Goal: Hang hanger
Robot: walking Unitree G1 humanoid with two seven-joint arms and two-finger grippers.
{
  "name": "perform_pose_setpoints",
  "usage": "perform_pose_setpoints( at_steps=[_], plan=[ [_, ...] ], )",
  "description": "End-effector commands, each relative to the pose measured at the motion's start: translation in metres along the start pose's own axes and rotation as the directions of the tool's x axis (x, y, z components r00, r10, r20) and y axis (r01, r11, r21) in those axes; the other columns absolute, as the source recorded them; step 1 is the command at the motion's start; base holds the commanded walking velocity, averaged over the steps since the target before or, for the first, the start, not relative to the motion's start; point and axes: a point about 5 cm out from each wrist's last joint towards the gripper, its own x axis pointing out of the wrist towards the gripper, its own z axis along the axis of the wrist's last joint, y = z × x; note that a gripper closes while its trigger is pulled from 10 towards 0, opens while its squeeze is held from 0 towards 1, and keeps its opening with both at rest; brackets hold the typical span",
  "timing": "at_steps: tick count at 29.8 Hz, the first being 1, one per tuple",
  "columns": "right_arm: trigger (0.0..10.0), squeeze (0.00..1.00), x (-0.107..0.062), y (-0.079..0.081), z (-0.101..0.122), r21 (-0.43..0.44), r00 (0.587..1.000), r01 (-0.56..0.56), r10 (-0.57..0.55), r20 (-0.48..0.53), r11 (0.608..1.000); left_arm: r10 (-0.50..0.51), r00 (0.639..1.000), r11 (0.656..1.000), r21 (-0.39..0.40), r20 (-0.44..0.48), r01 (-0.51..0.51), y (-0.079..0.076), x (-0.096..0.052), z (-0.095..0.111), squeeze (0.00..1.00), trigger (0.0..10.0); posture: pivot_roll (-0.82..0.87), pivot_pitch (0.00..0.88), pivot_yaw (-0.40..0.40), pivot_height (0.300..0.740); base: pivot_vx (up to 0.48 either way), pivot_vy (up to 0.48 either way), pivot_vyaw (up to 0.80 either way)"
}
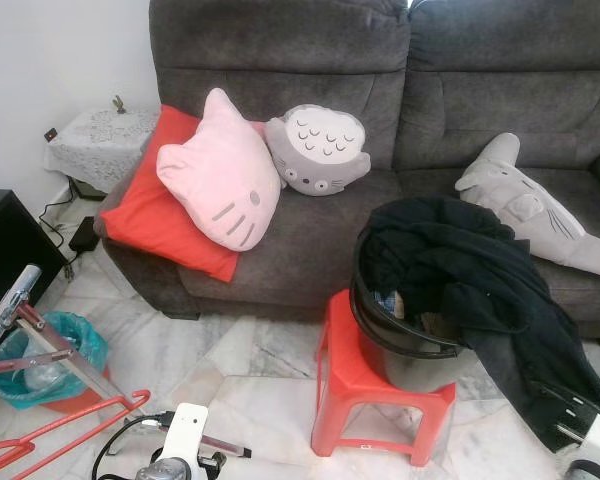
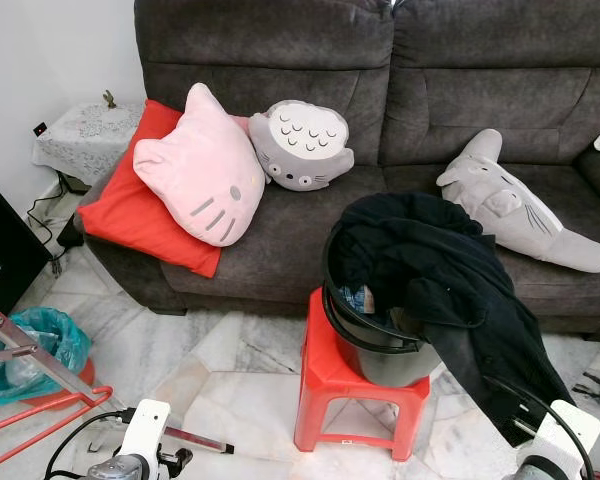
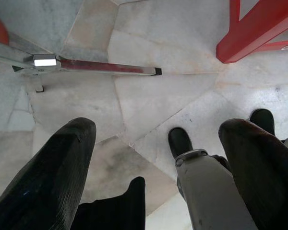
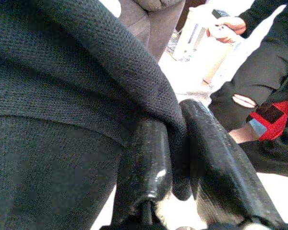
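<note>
With the right gripper (image 4: 175,158) fingers clamped on the black garment (image 1: 460,270) and the left gripper (image 3: 158,158) fingers apart, pulling could tip the bucket (image 1: 400,335) off the red stool (image 1: 375,400) toward five o'clock.

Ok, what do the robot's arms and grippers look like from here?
The left arm has a white housing with a black cable looping beside it. The left gripper has two thick, rounded black fingers. The right arm is white too, cabled in black; the right gripper has glossy black fingers.

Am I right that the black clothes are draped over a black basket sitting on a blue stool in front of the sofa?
Not quite: the stool is red, as the left eye view shows. The black clothes do drape over the black basket on it, before the sofa.
</note>
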Motion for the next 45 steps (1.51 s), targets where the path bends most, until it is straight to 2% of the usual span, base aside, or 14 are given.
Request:
perform_pose_setpoints(
  at_steps=[1,7,11,14,15,16,17,32,35,36,40,45],
  plan=[
    [10.0,1.00,-0.001,-0.003,-0.005,0.015,1.000,0.012,-0.012,-0.029,1.000,0.015,1.000,1.000,0.015,-0.022,-0.015,0.004,-0.001,-0.005,0.00,10.0,-0.03,0.000,0.052,0.740,0.000,0.000,0.00],
    [10.0,1.00,-0.003,0.002,-0.005,0.025,1.000,-0.009,0.009,-0.022,1.000,0.015,1.000,1.000,0.014,-0.021,-0.015,0.004,-0.001,-0.004,0.00,10.0,-0.03,0.000,0.051,0.740,0.000,0.000,0.00],
    [10.0,1.00,-0.002,-0.006,-0.008,0.015,0.998,0.047,-0.046,-0.042,0.999,0.015,1.000,1.000,0.013,-0.021,-0.014,0.004,-0.001,-0.004,0.00,10.0,-0.03,0.000,0.051,0.740,0.000,0.000,0.00],
    [10.0,0.99,-0.001,-0.013,-0.011,0.053,0.993,0.094,-0.090,-0.078,0.994,0.015,1.000,1.000,0.013,-0.021,-0.014,0.004,-0.001,-0.005,0.00,10.0,-0.03,0.000,0.050,0.740,0.000,0.000,0.00],
    [10.0,0.36,0.000,-0.013,-0.012,0.057,0.992,0.093,-0.087,-0.087,0.994,0.014,1.000,1.000,0.013,-0.021,-0.014,0.004,-0.001,-0.005,0.00,10.0,-0.03,0.000,0.049,0.740,0.000,0.000,0.00],
    [10.0,0.36,0.000,-0.012,-0.013,0.058,0.992,0.089,-0.083,-0.094,0.994,0.014,1.000,1.000,0.013,-0.021,-0.013,0.004,-0.001,-0.005,0.00,10.0,-0.03,0.000,0.049,0.740,0.000,0.000,0.00],
    [10.0,0.00,0.000,-0.012,-0.013,0.053,0.992,0.088,-0.083,-0.092,0.995,0.013,1.000,1.000,0.012,-0.021,-0.013,0.004,-0.001,-0.005,0.00,10.0,-0.03,0.000,0.048,0.740,0.000,0.000,0.00],
    [10.0,0.00,0.000,-0.011,-0.017,0.041,0.987,0.096,-0.090,-0.131,0.995,0.013,1.000,1.000,0.013,-0.021,-0.012,0.004,-0.001,-0.004,0.00,10.0,-0.03,0.000,0.047,0.740,0.000,0.000,0.00],
    [10.0,0.00,-0.004,0.008,-0.022,-0.004,0.981,-0.083,0.081,-0.174,0.997,0.012,1.000,1.000,0.014,-0.021,-0.012,0.003,-0.001,-0.004,0.00,10.0,-0.03,0.000,0.046,0.740,0.000,0.000,0.00],
    [10.0,0.00,-0.004,0.008,-0.022,-0.004,0.981,-0.083,0.081,-0.174,0.997,0.012,1.000,1.000,0.014,-0.021,-0.012,0.003,-0.001,-0.004,0.00,10.0,-0.03,0.000,0.046,0.740,0.000,0.000,0.00],
    [10.0,0.00,-0.011,0.027,-0.023,-0.028,0.962,-0.214,0.206,-0.182,0.976,0.012,1.000,1.000,0.014,-0.022,-0.012,0.003,-0.001,-0.005,0.00,10.0,-0.03,0.000,0.045,0.740,0.000,0.000,0.00],
    [10.0,0.00,-0.013,0.034,-0.023,-0.059,0.949,-0.275,0.261,-0.179,0.960,0.013,1.000,1.000,0.011,-0.021,-0.013,0.003,-0.001,-0.005,0.00,10.0,-0.02,0.000,0.043,0.740,0.000,0.000,0.00]
  ],
)
